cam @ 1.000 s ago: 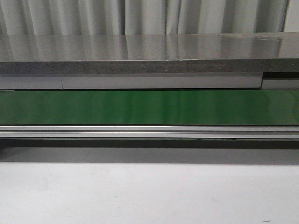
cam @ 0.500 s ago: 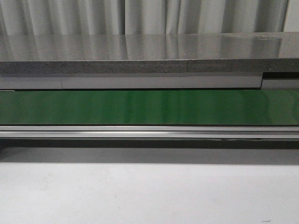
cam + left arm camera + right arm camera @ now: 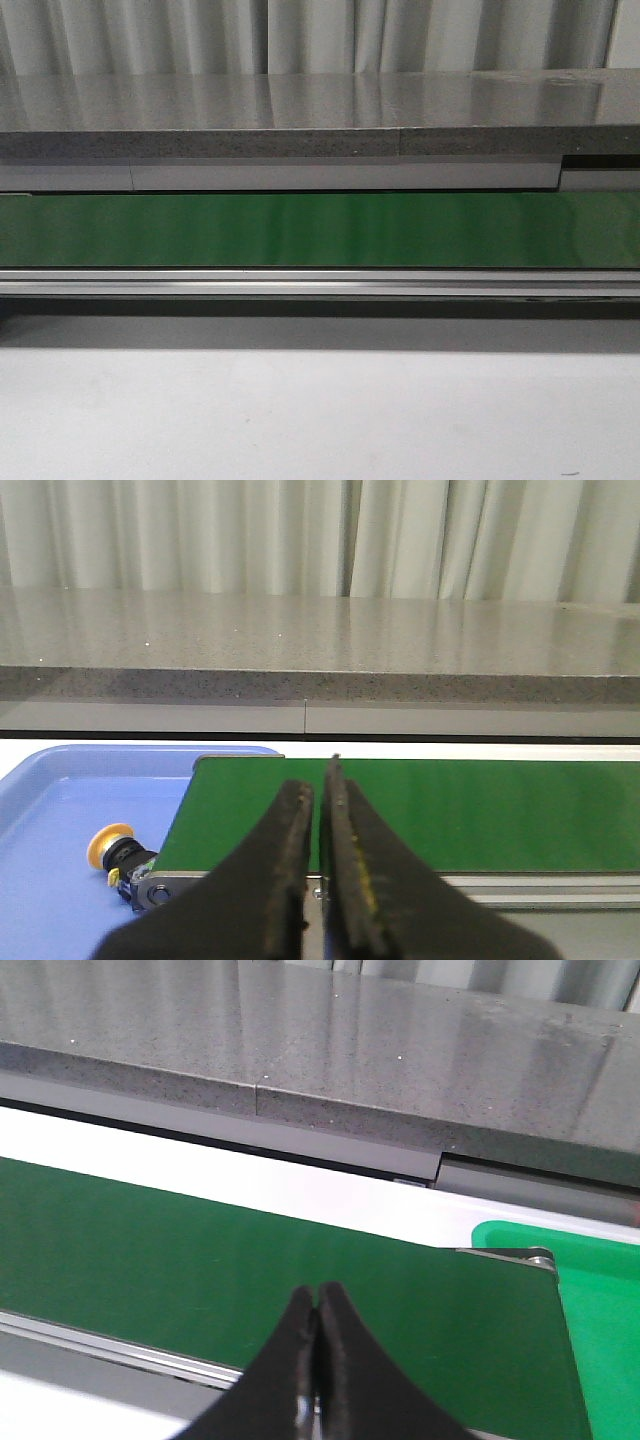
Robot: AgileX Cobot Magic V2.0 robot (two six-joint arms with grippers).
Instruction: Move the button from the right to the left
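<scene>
The button (image 3: 112, 846), with an orange-yellow cap and a black body, lies on its side in a blue tray (image 3: 60, 800) beside the left end of the green belt (image 3: 480, 810). My left gripper (image 3: 316, 778) is shut with nothing between its fingers, hovering over the belt's near rail, to the right of the button and apart from it. My right gripper (image 3: 318, 1295) is also shut and empty, above the green belt (image 3: 200, 1250) near its right end. The front view shows the belt (image 3: 320, 230) bare, with no gripper and no button in it.
A green tray (image 3: 600, 1300) adjoins the belt's right end. A grey stone-like counter (image 3: 320, 110) runs behind the belt, with curtains beyond. A metal rail (image 3: 320, 283) borders the belt's front, and a white tabletop (image 3: 320, 420) lies in front of that.
Only a faint dark streak along the front rail has shifted to the right. Nothing else differs in the front view.
</scene>
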